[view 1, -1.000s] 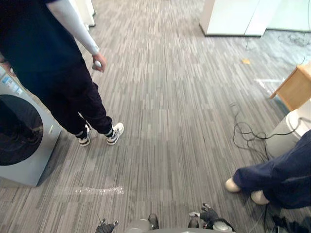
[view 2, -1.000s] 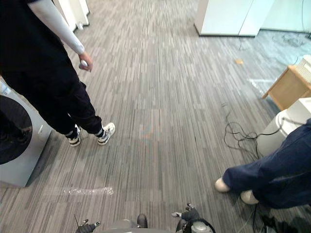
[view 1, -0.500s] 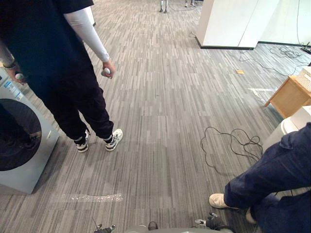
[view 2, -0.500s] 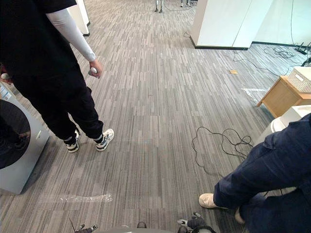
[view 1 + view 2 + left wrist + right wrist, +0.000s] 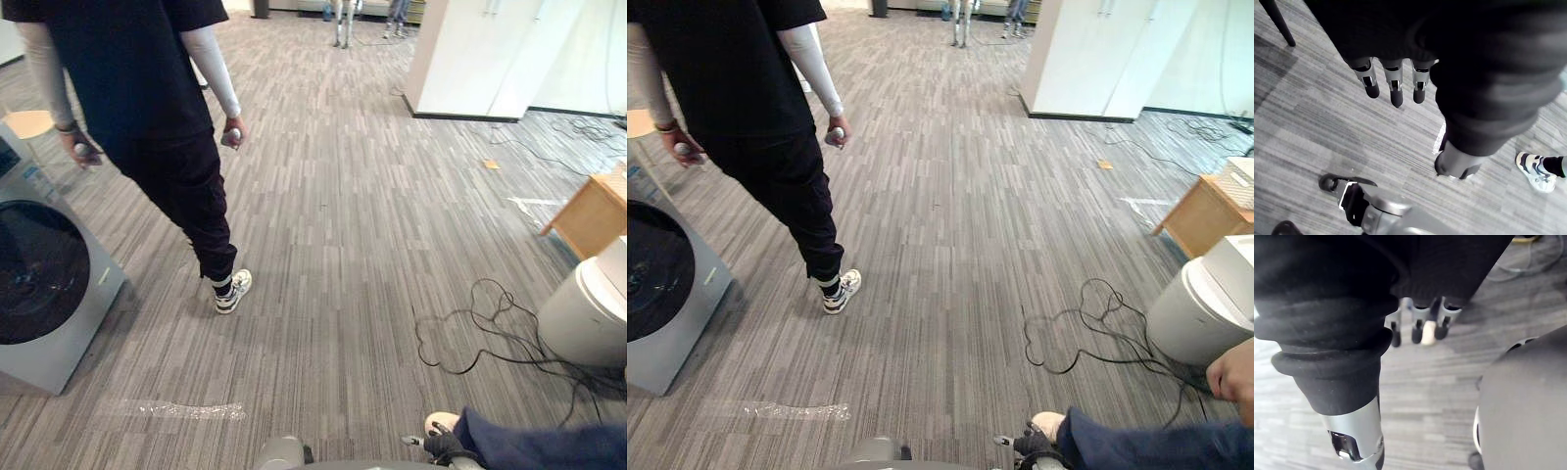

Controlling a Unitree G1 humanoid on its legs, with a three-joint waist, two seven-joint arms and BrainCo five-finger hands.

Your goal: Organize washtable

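In the left eye view the right hand [image 5: 443, 448] sits low over the grey striped carpet [image 5: 343, 245], with a pale shoe [image 5: 441, 422] just beside it and a second person's dark blue clothing [image 5: 529, 448] touching its outer side. Well ahead of the hand and to its left, a standing person [image 5: 147, 88] in dark clothes holds a small grey object [image 5: 233, 135] and has one sneaker [image 5: 233, 291] on the carpet. A washing machine [image 5: 49, 294] stands farther left. A strip of clear tape [image 5: 181, 409] lies on the carpet to the hand's left. To its right stand a white bin [image 5: 588, 318] and, beyond that, a wooden table [image 5: 593, 211]. In the left wrist view the left hand [image 5: 1395, 87] hangs over bare carpet with its fingers straight and apart. The sneaker shows off past the thumb's side. In the right wrist view the right hand's fingers [image 5: 1417, 325] are likewise straight and apart, gripping nothing, with the pale shoe tip just past the fingertips.
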